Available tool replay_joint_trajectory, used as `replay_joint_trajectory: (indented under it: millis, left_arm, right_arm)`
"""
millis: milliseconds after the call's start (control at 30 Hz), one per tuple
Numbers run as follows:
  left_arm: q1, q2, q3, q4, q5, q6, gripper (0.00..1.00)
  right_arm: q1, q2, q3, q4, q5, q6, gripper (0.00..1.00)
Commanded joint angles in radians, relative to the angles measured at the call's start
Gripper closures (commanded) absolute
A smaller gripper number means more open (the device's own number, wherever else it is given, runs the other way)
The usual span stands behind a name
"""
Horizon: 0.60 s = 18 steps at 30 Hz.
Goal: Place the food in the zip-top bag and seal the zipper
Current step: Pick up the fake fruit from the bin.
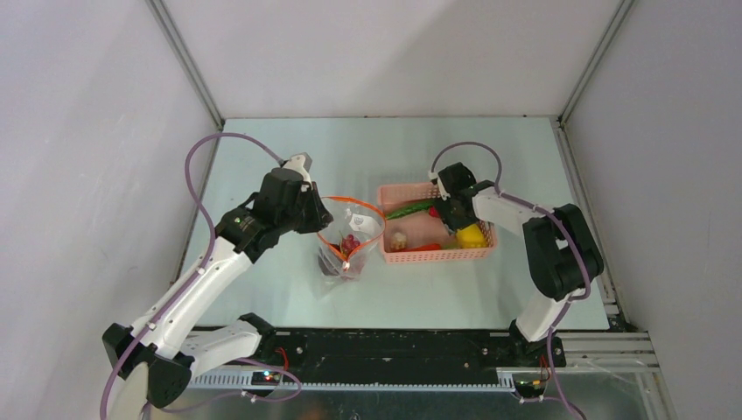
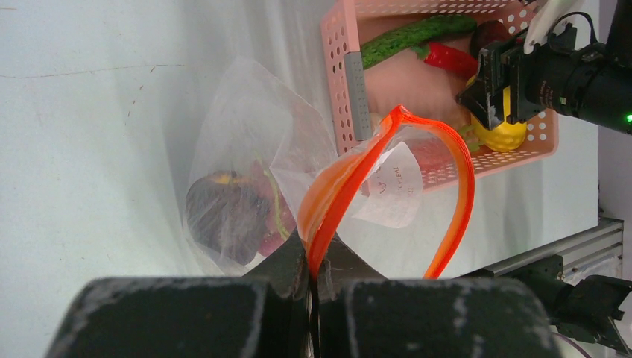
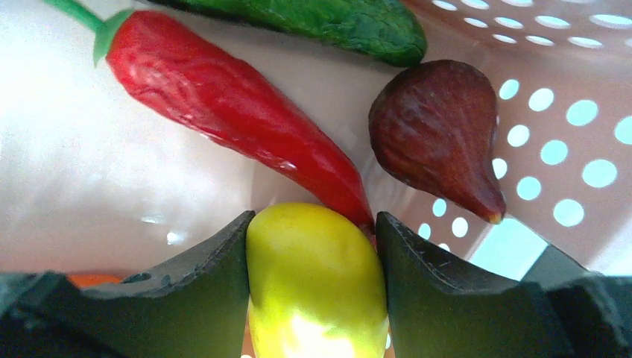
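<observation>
Within your right gripper (image 3: 314, 220) sits a clasped yellow plastic bell pepper; your left gripper (image 2: 311, 262) pinches the orange-red zipper strip (image 2: 337, 190) over pale tabletop (image 1: 437, 297).

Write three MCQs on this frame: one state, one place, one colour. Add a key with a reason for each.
1. The mouth of the bag is: A. open, pinched by the left end effector; B. zipped shut; C. folded flat.
2. The chili lies: A. in the bag; B. in the basket; C. outside both.
3. The fruit at the right end effector is: A. red; B. green; C. yellow.

Key:
1 A: the zipper loops wide open from the pinch.
2 B: it lies on the basket floor beside the pod.
3 C: a yellow bell pepper sits between its fingers.
</observation>
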Motion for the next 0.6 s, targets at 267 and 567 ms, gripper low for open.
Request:
replay_joint_trajectory:
  millis: [267,567]
  left_arm:
    - [0.006,-0.017,0.020,0.026,0.001,0.020,0.96]
    - [0.005,-0.021,0.018,0.028,0.010,0.020,0.95]
  right_arm:
    - [0.071,-0.224,-0.007,0.074,0.077,0.047,0.68]
    - [0.084,-0.398,-0.007,0.139,0.052,0.215,0.74]
